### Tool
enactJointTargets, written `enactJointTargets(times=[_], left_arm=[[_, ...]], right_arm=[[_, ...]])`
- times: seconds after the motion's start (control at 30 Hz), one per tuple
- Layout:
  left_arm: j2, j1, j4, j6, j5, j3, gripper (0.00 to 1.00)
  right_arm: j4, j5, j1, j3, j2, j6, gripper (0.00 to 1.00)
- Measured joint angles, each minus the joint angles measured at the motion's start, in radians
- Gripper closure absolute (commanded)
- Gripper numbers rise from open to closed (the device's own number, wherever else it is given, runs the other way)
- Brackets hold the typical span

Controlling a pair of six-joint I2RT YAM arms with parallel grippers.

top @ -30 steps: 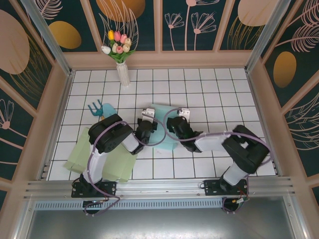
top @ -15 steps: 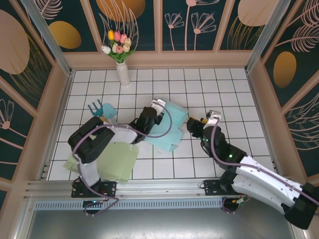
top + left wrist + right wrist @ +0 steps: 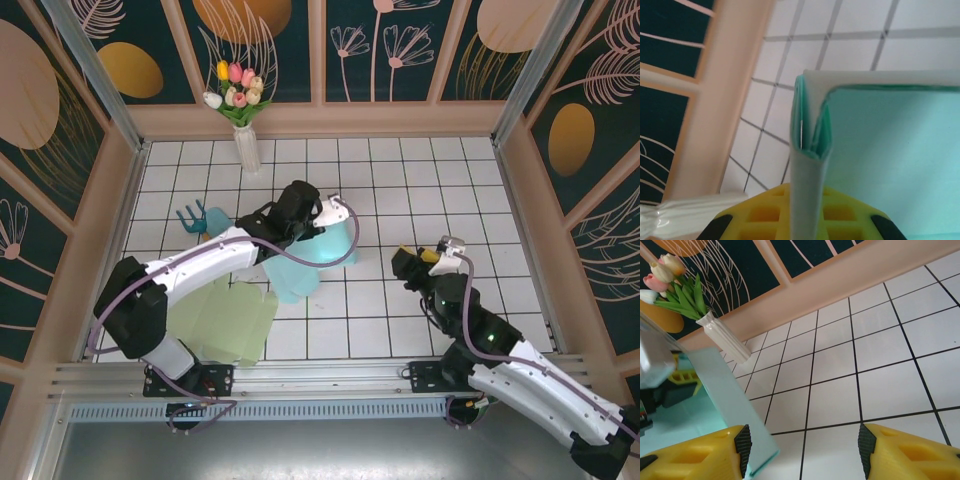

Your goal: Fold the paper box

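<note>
A white tiled bench [image 3: 400, 180] with thin dark grid lines sits inside peach-framed, teal floral walls. The left tool [image 3: 320, 213] is pinched tight on a folded edge of the paper box [image 3: 325, 248], smooth mint-green card that curves away just below its fingers. The right tool [image 3: 802, 454] has its jaws apart and empty, well right of the box. A flat pale-green sheet [image 3: 225, 320] lies behind the left tool, toward the arm bases.

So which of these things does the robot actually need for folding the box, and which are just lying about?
In the job:
teal paper box, partly folded
left gripper, shut on its edge
right gripper, open, off to the side

Just lying about, as far as I can tell:
light green sheet, lying flat
vase of tulips
small blue object
</note>
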Motion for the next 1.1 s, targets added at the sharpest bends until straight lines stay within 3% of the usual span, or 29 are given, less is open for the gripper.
enactJointTargets(times=[0.23, 0.4, 0.63, 0.8, 1.1], left_arm=[[0.059, -0.045, -0.181, 0.213, -0.062, -0.002, 1.0], [0.17, -0.076, -0.187, 0.288, -0.098, 0.018, 0.89], [0.308, -0.075, -0.137, 0.324, -0.16, 0.05, 0.65], [0.305, -0.075, -0.103, 0.328, -0.164, 0.05, 0.56], [0.193, -0.075, -0.073, 0.275, -0.147, 0.049, 0.53]], right_arm=[[0.005, -0.042, 0.0, -0.026, -0.003, 0.001, 0.38], [0.007, -0.048, 0.0, -0.035, -0.002, 0.001, 0.38], [0.007, -0.048, 0.0, -0.035, -0.002, 0.001, 0.38], [0.007, -0.048, 0.0, -0.035, -0.002, 0.001, 0.38], [0.007, -0.044, 0.0, -0.035, -0.002, 0.0, 0.38]])
